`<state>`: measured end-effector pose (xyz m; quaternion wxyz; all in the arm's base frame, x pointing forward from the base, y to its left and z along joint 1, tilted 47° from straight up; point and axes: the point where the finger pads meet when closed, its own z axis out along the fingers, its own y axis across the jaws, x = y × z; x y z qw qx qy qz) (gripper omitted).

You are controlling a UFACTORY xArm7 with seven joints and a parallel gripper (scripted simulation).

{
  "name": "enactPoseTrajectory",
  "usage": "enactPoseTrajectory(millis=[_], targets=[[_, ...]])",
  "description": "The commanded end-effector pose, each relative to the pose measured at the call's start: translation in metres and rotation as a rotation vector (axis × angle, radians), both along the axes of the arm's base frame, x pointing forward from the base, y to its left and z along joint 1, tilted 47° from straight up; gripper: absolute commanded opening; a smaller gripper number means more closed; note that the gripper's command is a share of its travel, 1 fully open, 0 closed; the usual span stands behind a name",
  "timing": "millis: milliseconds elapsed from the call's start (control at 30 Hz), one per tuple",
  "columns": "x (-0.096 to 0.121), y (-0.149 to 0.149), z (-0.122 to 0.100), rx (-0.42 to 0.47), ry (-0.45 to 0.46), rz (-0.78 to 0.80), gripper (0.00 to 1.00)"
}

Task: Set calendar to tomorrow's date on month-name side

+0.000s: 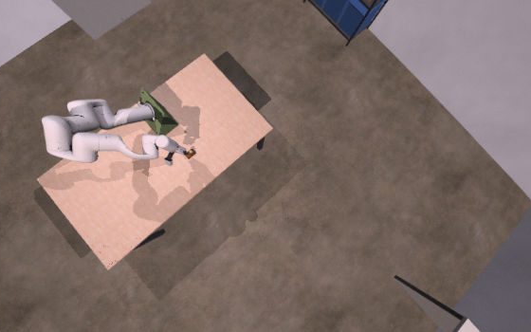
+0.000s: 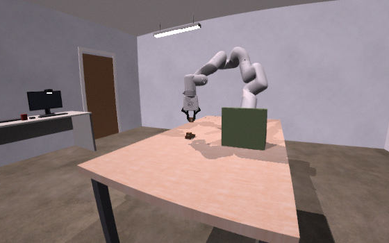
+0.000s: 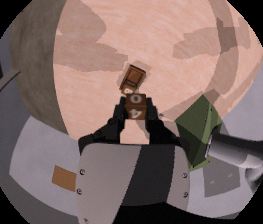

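Note:
My gripper is shut on a small brown digit cube and holds it well above the table. The cube's brown faces show white digits that I cannot read for certain. In the exterior view the gripper hangs with the cube above the calendar tray, a small brown tray that rests on the table. In the wrist view the tray lies just beyond the held cube; whether the other cube is in it I cannot tell. From above the gripper is over the middle of the table.
A green box stands on the table right of the tray, by the arm's base; it also shows in the top view. A desk with a monitor stands far left. The table edge is well away from the tray.

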<state>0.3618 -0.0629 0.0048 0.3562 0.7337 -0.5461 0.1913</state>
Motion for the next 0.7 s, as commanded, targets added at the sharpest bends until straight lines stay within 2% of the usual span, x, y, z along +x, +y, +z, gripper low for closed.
enactPoseTrajectory(millis=[0, 133, 167, 200, 300, 367, 433, 667], targets=[[0.0003, 0.0015, -0.0006, 0.024, 0.123, 0.104, 0.27], [-0.0005, 0.0015, -0.0012, 0.04, 0.228, 0.197, 0.27], [-0.0006, 0.0015, -0.0012, 0.04, 0.229, 0.199, 0.27], [-0.0009, 0.0015, -0.0014, 0.048, 0.276, 0.241, 0.27], [-0.001, 0.0015, -0.0015, 0.049, 0.285, 0.249, 0.27], [-0.0015, 0.0015, -0.0019, 0.064, 0.378, 0.333, 0.27], [-0.0017, 0.0015, -0.002, 0.068, 0.402, 0.355, 0.27], [-0.0026, 0.0016, -0.0025, 0.097, 0.583, 0.521, 0.27]])
